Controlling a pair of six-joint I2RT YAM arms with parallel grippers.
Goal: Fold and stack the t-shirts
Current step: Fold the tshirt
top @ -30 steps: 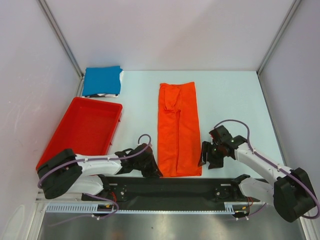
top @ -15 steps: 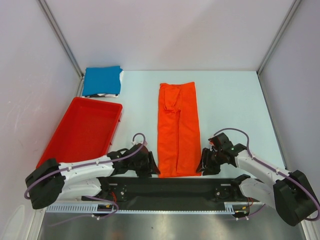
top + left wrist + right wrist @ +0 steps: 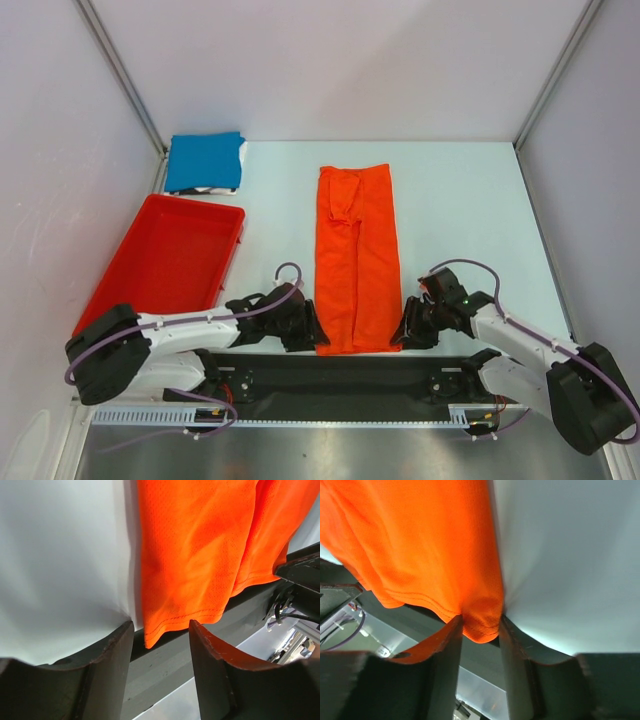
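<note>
Orange t-shirt (image 3: 355, 260) lies flat mid-desk (image 3: 460, 210), folded into a long narrow strip. Long axis runs near-to-far, roughly straight away from the arm bases. The stitched hem end points toward the robot and reaches the dark strip at the desk's near edge. The far end has a smaller folded flap on its left half.

Left end effector (image 3: 312, 335) is low at the strip's near-left corner. Its fingers (image 3: 107, 665) are spread, with the hem corner sitting in the gap between them. Fabric hangs just clear of the left finger and behind the tip of the right one, so it is not pinched.

Right end effector (image 3: 405, 330) is low at the near-right corner. In the right wrist view its fingers (image 3: 445, 655) are closing in on both sides of the hem corner. It is not yet a pinch on the orange fabric, though the contact is hard to see at that angle.

Blue t-shirt (image 3: 204, 161) is folded into a compact rectangle at the far-left corner of the desk, well apart from the orange one. Red tray (image 3: 165, 255) sits on the left side, between the blue shirt and the left arm, with its long axis angled near-left to far-right.
</note>
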